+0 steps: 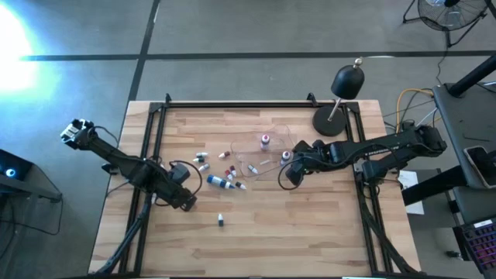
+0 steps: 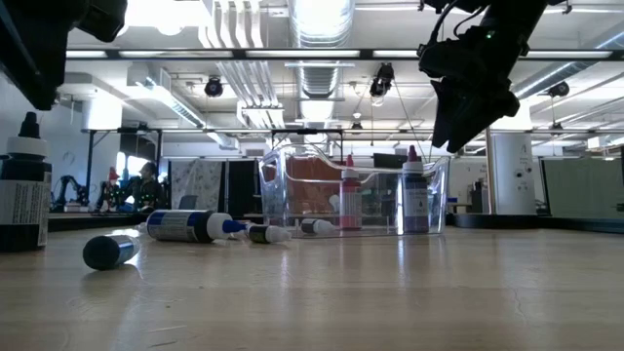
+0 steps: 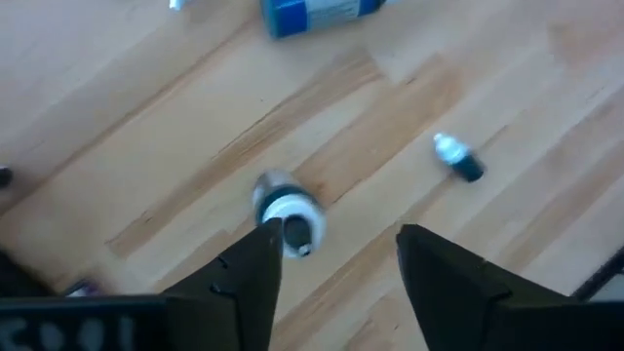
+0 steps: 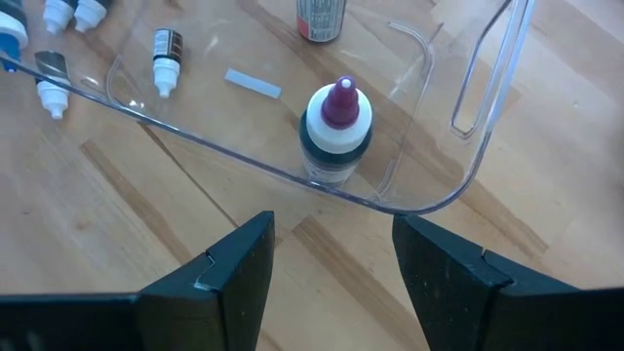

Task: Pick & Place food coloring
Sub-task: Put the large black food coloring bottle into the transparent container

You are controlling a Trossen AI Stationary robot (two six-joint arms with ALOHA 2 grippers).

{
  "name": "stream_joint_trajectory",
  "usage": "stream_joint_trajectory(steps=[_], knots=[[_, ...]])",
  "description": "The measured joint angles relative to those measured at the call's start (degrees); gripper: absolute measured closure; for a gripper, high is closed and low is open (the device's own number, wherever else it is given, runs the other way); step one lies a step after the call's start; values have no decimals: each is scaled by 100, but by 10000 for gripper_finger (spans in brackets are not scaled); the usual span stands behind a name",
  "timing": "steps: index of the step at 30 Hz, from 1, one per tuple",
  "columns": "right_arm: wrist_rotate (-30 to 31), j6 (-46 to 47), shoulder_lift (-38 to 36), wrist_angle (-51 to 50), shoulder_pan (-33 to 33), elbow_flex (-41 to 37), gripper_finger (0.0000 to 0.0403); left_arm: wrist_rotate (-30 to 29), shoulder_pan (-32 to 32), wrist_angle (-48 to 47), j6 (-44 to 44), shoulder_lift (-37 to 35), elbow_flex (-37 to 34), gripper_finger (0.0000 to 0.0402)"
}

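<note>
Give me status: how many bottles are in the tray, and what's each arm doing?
Done: the clear tray holds two upright bottles, one with a purple tip and one behind it, plus one lying flat. In hand: nothing. The right gripper hangs open just outside the tray; the left gripper is open above a lone upright bottle. Left: that one, the big blue bottle and the other loose ones beside the tray.

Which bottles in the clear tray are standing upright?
Two: the maroon-capped bottle in the tray corner nearest the right gripper, and another at the far side. A third lies flat.

Upright bottle (image 4: 334, 135) in clear tray (image 4: 468, 180)
</note>
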Motion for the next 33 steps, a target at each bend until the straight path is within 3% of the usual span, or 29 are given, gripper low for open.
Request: stream_joint_trajectory(steps=[6,16,33], knots=[[0,1,0,2,1,0,200,119,10,-522,-418,183,-17,206],[-2,1,0,4,2,0,200,307,75,-355,-382,1008,-15,207],[-11,-23,0,0,1,0,200,458,199,300,-265,1040,-230,208]])
